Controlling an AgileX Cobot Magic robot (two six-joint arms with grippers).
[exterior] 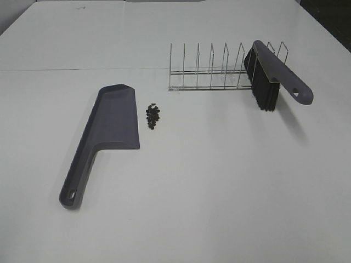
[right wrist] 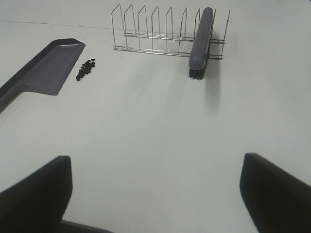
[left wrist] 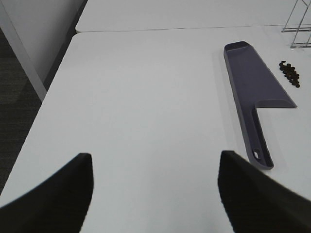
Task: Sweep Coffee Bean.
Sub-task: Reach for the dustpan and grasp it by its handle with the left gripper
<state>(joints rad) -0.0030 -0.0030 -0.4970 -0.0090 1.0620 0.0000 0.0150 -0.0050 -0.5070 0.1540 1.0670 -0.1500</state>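
Observation:
A small heap of dark coffee beans (exterior: 153, 116) lies on the white table just right of the grey-purple dustpan (exterior: 107, 131), whose handle points toward the front left. The beans (left wrist: 290, 74) and dustpan (left wrist: 252, 92) also show in the left wrist view, and again as beans (right wrist: 86, 68) and dustpan (right wrist: 41, 73) in the right wrist view. A grey brush with black bristles (exterior: 271, 76) rests in the wire rack (exterior: 211, 71). My left gripper (left wrist: 154, 187) is open, well short of the dustpan. My right gripper (right wrist: 155, 189) is open over bare table, far from the brush (right wrist: 200, 43).
The wire rack (right wrist: 160, 31) stands at the back, right of centre. A seam runs across the table behind it. In the left wrist view the table's left edge (left wrist: 46, 104) drops to dark floor. Neither arm shows in the high view.

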